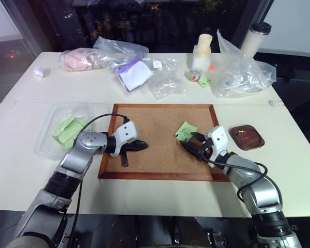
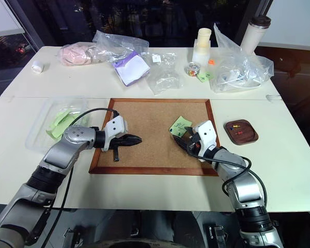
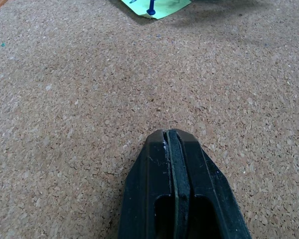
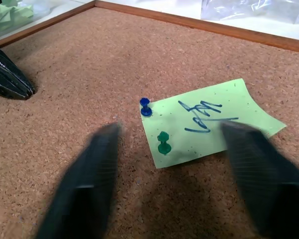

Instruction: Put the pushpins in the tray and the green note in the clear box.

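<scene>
The right end effector (image 4: 167,174) has its two fingers apart, and a green pin is between them, not yet gripped. Just ahead of it lies the green note (image 4: 209,122), flat on the corkboard (image 1: 155,121). Two pushpins hold the note down — a blue pin (image 4: 145,107) at its corner and the green pin (image 4: 163,143) between the fingers.

I think the step now is to pull out a pin. To do it well, the fingers should come straight over one pin, close on its head only, and lift it straight up. The green pin is closest, so it looks like the easy one to start with. Do not pinch the paper too, or it may tear.

The tray (image 1: 247,137) sits on the desk off to the right of this end effector, with some pins already in it.

The left end effector (image 1: 139,146) rests on the corkboard well to the left, fingers pressed together and holding nothing. Beyond it is the clear box (image 1: 46,139) — the note goes there later.
</scene>
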Controlling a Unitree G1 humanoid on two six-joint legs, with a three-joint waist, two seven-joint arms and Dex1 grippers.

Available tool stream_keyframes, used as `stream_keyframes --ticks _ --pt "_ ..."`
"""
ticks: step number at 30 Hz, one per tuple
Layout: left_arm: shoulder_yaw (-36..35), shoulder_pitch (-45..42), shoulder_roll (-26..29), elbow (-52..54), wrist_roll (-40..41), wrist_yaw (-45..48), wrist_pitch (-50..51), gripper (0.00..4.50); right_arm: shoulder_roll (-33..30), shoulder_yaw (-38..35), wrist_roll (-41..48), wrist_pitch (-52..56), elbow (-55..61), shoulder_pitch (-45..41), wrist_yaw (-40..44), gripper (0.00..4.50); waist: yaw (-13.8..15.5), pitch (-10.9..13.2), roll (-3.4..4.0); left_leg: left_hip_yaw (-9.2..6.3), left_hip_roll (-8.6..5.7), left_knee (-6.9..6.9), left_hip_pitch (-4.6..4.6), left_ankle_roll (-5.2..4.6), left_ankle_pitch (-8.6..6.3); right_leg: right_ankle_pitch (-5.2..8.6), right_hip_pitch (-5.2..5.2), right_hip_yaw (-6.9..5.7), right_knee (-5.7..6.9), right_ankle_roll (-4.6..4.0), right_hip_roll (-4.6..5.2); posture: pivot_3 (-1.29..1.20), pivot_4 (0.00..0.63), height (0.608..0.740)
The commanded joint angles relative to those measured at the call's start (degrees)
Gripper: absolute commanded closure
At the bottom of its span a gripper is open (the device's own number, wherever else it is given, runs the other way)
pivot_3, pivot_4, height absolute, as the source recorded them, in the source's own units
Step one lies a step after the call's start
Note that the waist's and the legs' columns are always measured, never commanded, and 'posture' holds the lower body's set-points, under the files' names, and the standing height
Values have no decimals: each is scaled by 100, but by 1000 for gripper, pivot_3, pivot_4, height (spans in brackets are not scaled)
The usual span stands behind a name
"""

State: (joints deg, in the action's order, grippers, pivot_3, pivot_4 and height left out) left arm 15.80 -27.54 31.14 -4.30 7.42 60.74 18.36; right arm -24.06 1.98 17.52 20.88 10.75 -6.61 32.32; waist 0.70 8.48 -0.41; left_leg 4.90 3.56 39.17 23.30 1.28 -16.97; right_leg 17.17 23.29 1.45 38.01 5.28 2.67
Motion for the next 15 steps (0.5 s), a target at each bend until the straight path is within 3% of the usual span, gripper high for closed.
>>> stream_keyframes --ticks 1,3,10,15 --pt "118 84 -12 -31 -111 -21 45 4500 28 -12 -25 -115 48 -19 60 3423 0 0 0 0 0 0 0 0 0 0 0 0 0 0 0 0 150 734" --pt "118 78 -13 -41 -115 -23 41 4500 28 -17 -38 -111 52 -6 78 4405 0 0 0 0 0 0 0 0 0 0 0 0 0 0 0 0 150 734" --pt "129 57 -10 -73 -136 -21 20 4500 10 -115 -16 -50 184 33 70 4464 0 0 0 0 0 0 0 0 0 0 0 0 0 0 0 0 150 734" --pt "234 65 105 -147 -301 53 -75 4500 86 -588 279 -4 607 32 -192 4464 0 0 0 0 0 0 0 0 0 0 0 0 0 0 0 0 150 734"
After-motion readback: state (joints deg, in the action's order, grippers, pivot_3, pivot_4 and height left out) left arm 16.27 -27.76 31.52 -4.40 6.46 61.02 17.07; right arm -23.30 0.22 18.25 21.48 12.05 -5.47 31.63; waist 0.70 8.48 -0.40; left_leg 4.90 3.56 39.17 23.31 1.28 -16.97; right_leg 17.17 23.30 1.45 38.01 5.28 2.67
